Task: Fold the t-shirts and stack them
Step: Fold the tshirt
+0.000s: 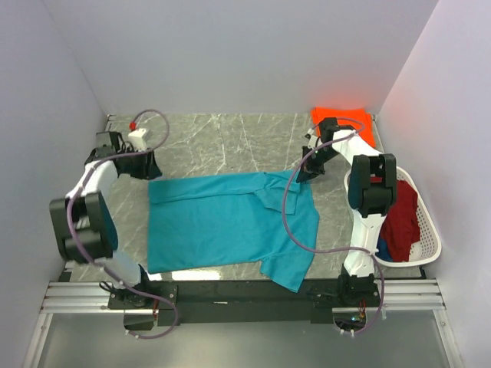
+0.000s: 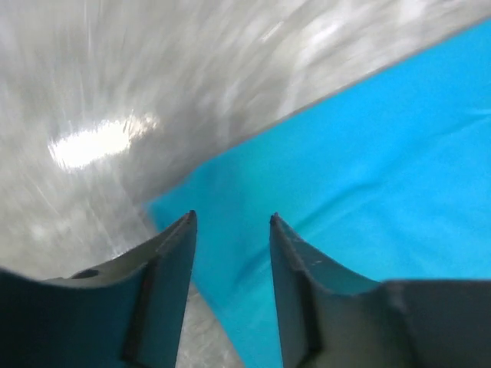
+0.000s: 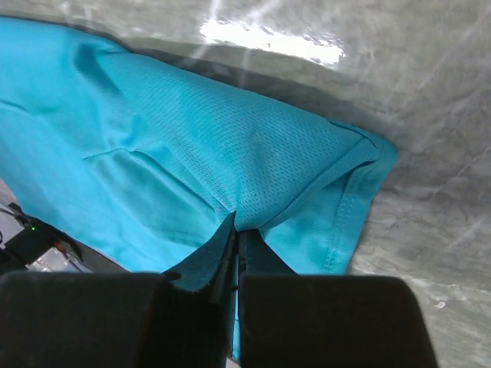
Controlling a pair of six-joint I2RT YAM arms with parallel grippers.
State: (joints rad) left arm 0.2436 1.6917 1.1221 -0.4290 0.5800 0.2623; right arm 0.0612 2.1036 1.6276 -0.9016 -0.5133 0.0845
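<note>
A teal t-shirt [image 1: 222, 222] lies spread flat across the middle of the table. My left gripper [image 1: 147, 167] sits at its far left corner. In the left wrist view the left gripper [image 2: 230, 219] is open, its two fingers apart over the corner of the teal cloth [image 2: 383, 176]. My right gripper [image 1: 301, 173] is at the shirt's far right sleeve. The right wrist view shows that gripper [image 3: 236, 227] shut on a pinched fold of the teal mesh cloth [image 3: 153, 153]. A folded bright orange t-shirt [image 1: 345, 121] rests at the back right corner.
A white laundry basket [image 1: 431, 234] stands at the right edge, holding a dark red shirt [image 1: 400, 218] and a bit of blue cloth [image 1: 381, 249]. Walls close in the table on the left, back and right. Bare marble table [image 1: 222, 142] lies behind the teal shirt.
</note>
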